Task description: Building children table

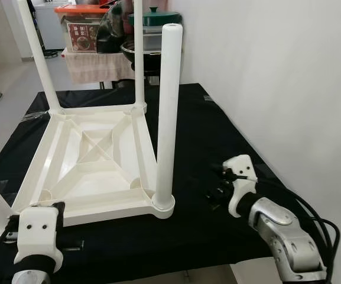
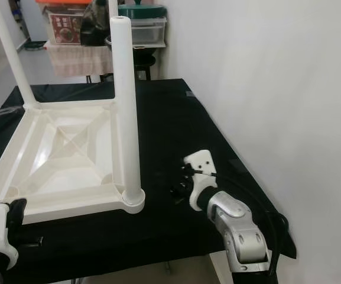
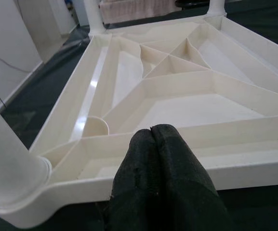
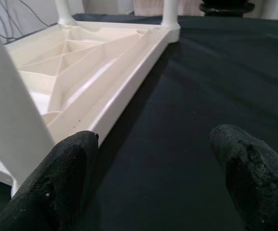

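Left gripper (image 3: 151,132) is pressed shut, empty, just before the near rim | right gripper (image 4: 153,163) is spread wide, empty, beside the near leg (image 1: 167,118) | upturned white table (image 1: 93,160) is laid on black cloth (image 1: 200,136) | storage boxes (image 1: 78,26) are stacked far behind, contents unclear

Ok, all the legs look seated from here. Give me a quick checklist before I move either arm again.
1. Four legs in the upturned table top: ok; near right leg stands in its socket, and legs rise from the other three corners.
2. Legs fully seated: cannot tell.
3. Left end effector free of load: ok, fingers closed on nothing, at the table's near rim.
4. Right end effector free of load: ok, fingers apart over the black cloth, beside the table.
5. Right arm cables clear of the table: ok, they trail near the cloth's edge.
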Controlling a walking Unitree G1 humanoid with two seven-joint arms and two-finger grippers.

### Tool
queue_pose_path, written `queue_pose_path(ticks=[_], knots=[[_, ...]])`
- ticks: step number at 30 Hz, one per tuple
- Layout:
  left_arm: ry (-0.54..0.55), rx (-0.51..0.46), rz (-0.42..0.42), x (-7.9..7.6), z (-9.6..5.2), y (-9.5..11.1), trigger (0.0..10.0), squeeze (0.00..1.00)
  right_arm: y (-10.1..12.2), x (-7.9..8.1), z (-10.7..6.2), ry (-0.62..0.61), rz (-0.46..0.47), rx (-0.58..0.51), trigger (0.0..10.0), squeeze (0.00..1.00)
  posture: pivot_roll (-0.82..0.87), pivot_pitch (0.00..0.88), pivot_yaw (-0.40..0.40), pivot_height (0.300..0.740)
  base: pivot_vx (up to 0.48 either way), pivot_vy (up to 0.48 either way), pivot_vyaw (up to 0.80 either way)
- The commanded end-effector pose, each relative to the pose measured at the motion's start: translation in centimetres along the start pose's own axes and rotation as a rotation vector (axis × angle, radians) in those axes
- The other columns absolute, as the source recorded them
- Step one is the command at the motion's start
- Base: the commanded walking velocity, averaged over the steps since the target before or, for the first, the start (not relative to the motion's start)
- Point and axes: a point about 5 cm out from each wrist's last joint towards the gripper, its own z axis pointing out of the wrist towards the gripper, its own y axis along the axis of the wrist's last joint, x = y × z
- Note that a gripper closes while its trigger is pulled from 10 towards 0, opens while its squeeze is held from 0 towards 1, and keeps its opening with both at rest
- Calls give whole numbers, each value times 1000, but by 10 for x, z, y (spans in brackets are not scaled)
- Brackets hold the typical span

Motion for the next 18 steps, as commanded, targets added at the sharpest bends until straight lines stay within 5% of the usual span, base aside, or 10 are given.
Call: queue_pose_path(ticks=[1, 15, 18], knots=[[21, 25, -32, 2, 1, -4, 10000, 0, 0, 0, 1, -3, 0, 17, 10000, 0, 72, 14, -40, 740, 0, 480, 0], [36, 8, 12, 1, 3, -5, 10000, 0, -3, -9, -5, -34, -39, 69, 10000, 0, 65, 9, -35, 740, 0, 480, 0], [31, -2, 34, 0, 2, -3, 10000, 0, -3, -12, -6, -46, -52, 75, 10000, 0, 65, 13, -36, 740, 0, 0, 0]])
